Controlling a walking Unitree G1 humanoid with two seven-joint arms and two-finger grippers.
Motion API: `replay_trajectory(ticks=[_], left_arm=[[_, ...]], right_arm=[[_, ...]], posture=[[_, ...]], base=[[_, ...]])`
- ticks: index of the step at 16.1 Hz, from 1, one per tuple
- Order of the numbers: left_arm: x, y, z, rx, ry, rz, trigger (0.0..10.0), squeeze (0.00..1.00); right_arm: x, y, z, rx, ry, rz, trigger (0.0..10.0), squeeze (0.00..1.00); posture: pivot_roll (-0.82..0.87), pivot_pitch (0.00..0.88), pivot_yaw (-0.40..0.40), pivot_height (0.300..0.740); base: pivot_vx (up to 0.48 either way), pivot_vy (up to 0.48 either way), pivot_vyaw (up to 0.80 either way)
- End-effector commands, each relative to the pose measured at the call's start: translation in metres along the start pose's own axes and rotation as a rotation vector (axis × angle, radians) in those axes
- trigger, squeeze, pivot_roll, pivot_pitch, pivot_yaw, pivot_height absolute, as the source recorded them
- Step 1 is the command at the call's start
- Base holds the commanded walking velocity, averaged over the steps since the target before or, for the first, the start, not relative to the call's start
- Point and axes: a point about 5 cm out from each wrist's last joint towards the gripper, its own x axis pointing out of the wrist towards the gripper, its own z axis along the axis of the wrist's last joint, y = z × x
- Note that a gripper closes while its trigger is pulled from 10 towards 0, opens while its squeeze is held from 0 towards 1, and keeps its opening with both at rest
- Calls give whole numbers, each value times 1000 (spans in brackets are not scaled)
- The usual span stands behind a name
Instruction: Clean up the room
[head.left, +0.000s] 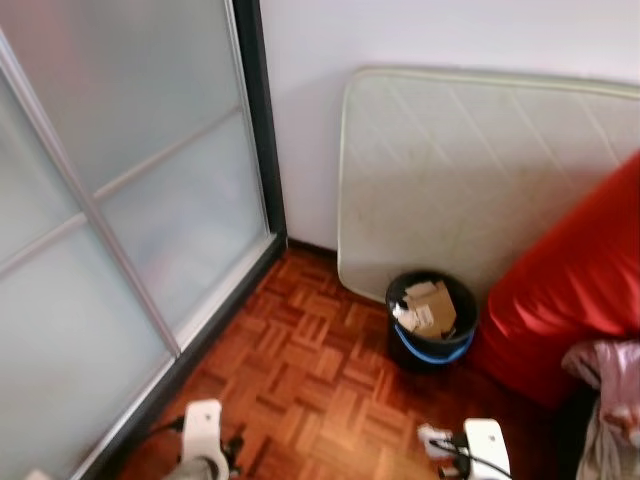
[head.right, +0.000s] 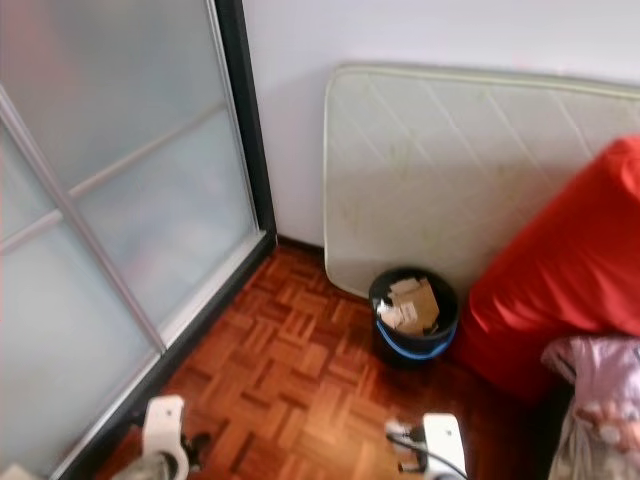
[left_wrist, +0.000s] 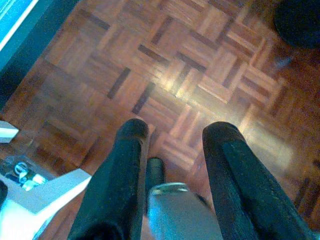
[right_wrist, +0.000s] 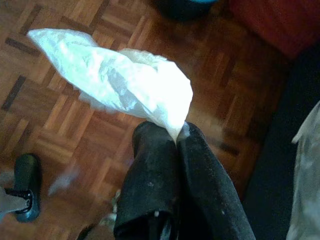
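Head camera first: a black trash bin (head.left: 431, 318) with a blue band stands on the parquet floor (head.left: 300, 380), stuffed with crumpled cardboard and paper scraps (head.left: 428, 306), right up against a pale mattress (head.left: 470, 170) leaning on the white wall. A red cushion (head.left: 570, 290) sits just beside the bin on the robot's right, with a pinkish cloth (head.right: 600, 400) heaped at the lower right corner, and a frosted sliding door (head.left: 120, 200) in a dark frame runs along the left. From up here only the white wrist ends of both arms poke in along the bottom edge, low over the floor, left arm near the door track, right arm nearer the bin. Down to the right wrist camera, and here's what the head view misses: the right gripper (right_wrist: 178, 136) has its two black fingers pressed tight together, pinching the corner of a crumpled white plastic bag (right_wrist: 120, 80). The bag billows out ahead of the fingertips, hanging clear above the parquet, and the bin's blue rim just peeks in at the far edge beyond it, well apart. Over on the left wrist camera, the left gripper (left_wrist: 172, 131) points down at bare parquet, its fingers spread wide apart with floor, a pale grey object and a dark rounded piece showing between them, a dark round shape sitting off in the far corner.
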Motion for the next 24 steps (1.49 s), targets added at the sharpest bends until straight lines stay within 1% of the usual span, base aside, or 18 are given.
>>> replay_trajectory(ticks=[1,6,19,22,24], left_arm=[[-2,9,-3,8,7,21,10000,0],[-3,10,-5,5,11,22,10000,0],[-1,6,-2,1,3,16,10000,0],[-1,8,-1,3,0,15,10000,0],[-4,15,-5,1,3,22,10000,0]], right_arm=[[2,10,10,1,-26,30,10000,0],[2,10,10,9,-27,34,10000,0],[3,11,11,10,-18,34,10000,0],[3,11,11,12,-20,34,10000,0],[3,11,11,13,-21,34,10000,0]], posture=[[28,0,-9,740],[29,0,-10,740],[35,0,-11,740],[33,0,-10,740],[33,0,-10,740]], base=[[289,0,0],[292,0,0],[293,0,0],[292,0,0],[292,0,0]])
